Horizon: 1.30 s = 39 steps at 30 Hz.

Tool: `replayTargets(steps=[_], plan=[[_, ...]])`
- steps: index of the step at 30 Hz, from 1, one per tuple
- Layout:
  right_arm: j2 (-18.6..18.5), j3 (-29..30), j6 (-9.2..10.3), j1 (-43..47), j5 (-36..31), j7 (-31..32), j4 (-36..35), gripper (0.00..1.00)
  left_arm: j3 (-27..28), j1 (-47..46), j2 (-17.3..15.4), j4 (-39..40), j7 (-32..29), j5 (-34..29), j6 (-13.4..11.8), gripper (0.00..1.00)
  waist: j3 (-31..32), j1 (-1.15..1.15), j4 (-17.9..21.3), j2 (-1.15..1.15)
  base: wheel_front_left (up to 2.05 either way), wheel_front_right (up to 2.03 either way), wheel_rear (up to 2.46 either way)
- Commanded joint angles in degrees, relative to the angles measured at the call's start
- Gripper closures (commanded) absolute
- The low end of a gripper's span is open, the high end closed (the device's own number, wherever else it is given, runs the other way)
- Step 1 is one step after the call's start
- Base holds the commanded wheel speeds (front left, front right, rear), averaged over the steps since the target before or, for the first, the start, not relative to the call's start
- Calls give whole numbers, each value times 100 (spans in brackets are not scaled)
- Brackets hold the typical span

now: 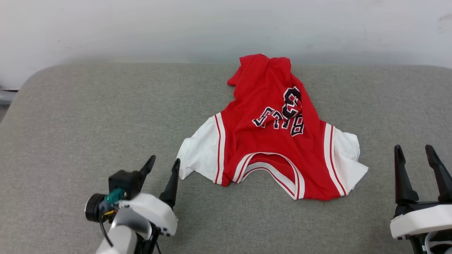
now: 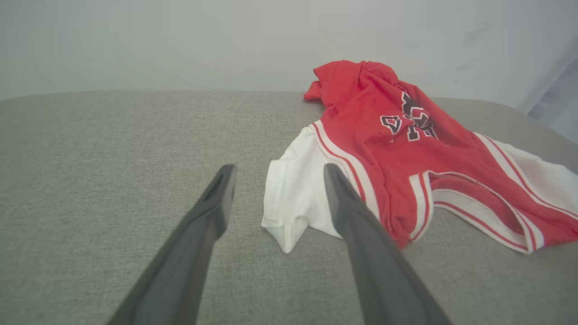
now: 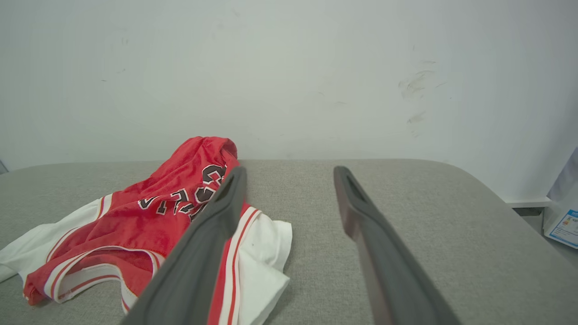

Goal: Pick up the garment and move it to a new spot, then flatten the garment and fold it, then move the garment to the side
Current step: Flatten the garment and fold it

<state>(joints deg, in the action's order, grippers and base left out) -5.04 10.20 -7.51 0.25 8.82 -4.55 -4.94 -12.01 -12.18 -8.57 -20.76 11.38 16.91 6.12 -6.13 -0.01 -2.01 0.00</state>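
At the lower left of the head view the left claw (image 1: 164, 159) is held well above the grey cloth-covered worktop (image 1: 88, 116), its two dark fingers spread wide with nothing between them, the nearer tip just beside a white sleeve. In the left wrist view that claw (image 2: 278, 170) points at the sleeve's folded corner, which lies a little past the fingertips.

The garment (image 1: 272, 141) lies crumpled in the middle of the worktop, slightly right of centre. Its striped collar is toward the bottom of the frame, its white sleeves are splayed to either side, and its red body is bunched up toward the pale wall (image 1: 141, 28). The black lettering edged in white reads upside down from here. A large "3" is plain, and below it are a "B" and "LS", with the rest lost in creases. From the left wrist the garment (image 2: 406, 149) shows only a scrap of that print.

At the lower right the right claw (image 1: 413, 148) is also spread and empty, near the other sleeve but apart from it. In the right wrist view the claw (image 3: 291, 171) points at bare worktop, with the garment (image 3: 149, 212) to the left. At the right edge stands a white pack (image 3: 562, 223) with blue print too small to read
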Motion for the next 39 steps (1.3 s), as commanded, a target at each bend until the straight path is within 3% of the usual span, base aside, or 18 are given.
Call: replayTargets(steps=[1,8,11,19,25,26,27,28,31,39], plan=[[42,-23,4,59,-2,31,-73,0,32,-140,-12,-20,-141,33,-58,0,-77,1,77,0,0,0,0],[84,-56,4,6,75,133,-224,0,-172,-709,-474,-247,-2380,11,-77,0,-319,1,286,0,0,0,0],[90,-62,4,-8,66,84,-163,0,-143,-991,-613,-183,-2970,144,-49,0,-429,1,370,0,0,0,0],[110,-96,4,-123,79,-92,16,0,-344,-1166,-988,72,-4158,317,39,0,-685,1,548,0,0,0,0],[125,-162,4,-208,35,-144,130,0,-443,-1192,-1147,62,-4543,378,64,0,-862,1,641,0,0,0,0],[128,-171,4,-225,35,-152,151,0,-468,-1185,-1156,23,-4617,409,73,18,-889,1,652,0,0,0,0],[127,-180,4,-241,21,-154,174,0,-503,-1178,-1174,-14,-4669,428,83,77,-909,1,658,0,0,0,0],[127,-190,4,-249,-9,-149,198,0,-530,-1162,-1181,-56,-4714,446,77,100,-924,1,661,0,0,0,0],[121,-199,4,-257,-43,-153,258,0,-486,-1129,-1249,-144,-4678,481,41,100,-946,1,650,0,0,0,0],[50,-177,4,-149,-102,-43,407,0,35,-923,-1531,-108,-4133,557,-384,100,-760,1,440,0,0,0,0]])
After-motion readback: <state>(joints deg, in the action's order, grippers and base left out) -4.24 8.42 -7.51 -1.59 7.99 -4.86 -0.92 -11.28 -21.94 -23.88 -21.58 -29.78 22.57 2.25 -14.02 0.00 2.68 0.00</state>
